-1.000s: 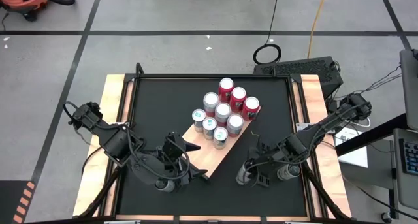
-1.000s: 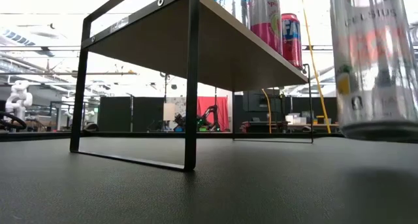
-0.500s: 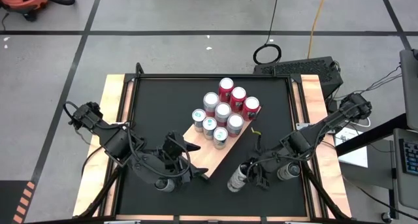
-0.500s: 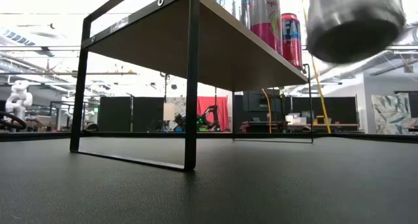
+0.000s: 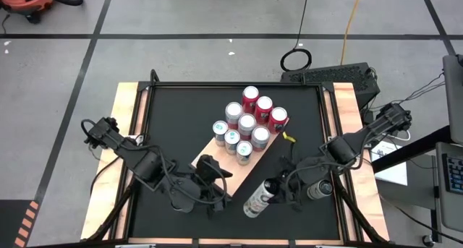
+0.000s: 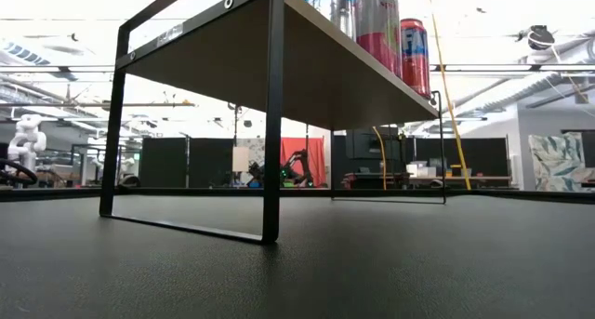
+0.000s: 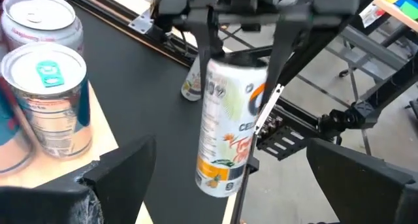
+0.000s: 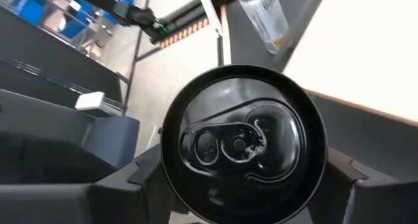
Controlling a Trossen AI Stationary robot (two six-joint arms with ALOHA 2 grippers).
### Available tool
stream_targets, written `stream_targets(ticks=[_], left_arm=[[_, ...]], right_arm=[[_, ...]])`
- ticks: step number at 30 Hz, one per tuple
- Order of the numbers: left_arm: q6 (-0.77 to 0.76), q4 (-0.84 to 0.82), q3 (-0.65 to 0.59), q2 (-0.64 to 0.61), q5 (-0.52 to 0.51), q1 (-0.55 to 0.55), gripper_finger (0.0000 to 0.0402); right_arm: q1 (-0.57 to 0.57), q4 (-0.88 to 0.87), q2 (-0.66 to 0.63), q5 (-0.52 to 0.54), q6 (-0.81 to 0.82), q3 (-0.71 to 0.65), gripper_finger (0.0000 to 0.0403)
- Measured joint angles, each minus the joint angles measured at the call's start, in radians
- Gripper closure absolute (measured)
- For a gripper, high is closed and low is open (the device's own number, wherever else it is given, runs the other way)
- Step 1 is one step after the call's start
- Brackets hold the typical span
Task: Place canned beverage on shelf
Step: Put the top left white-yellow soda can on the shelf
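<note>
One can (image 5: 257,198) clamped in your right tool (image 5: 278,192), lifted and tilted beside the shelf (image 5: 249,172); next, set it upright on bare board; left tool (image 5: 215,192) wide

Held can (image 7: 232,123) — "CE" alone legible (rest hidden); other labels unreadable.

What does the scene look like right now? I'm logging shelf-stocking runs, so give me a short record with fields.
held item: white can, tilted, lifted off the black table
right gripper: shut on the white can, just off the shelf's near end
left gripper: open, empty, at the shelf's near end
shelf: tan board on a black frame, near end bare
cans on shelf: nine, upright, clustered at the far end
step left: can not yet on shelf
</note>
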Motion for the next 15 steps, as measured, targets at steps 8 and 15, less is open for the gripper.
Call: stream_targets(ticks=[8, 15], left_arm=[[0.035, 0.060, 0.000, 0.030, 0.032, 0.001, 0.0004], [0.077, 0.107, 0.000, 0.033, 0.084, 0.008, 0.0004]], right_arm=[[0.000, 0.007, 0.000, 0.026, -0.038, 0.071, 0.0168], [0.000, 0.014, 0.000, 0.028, -0.070, 0.106, 0.0168]])
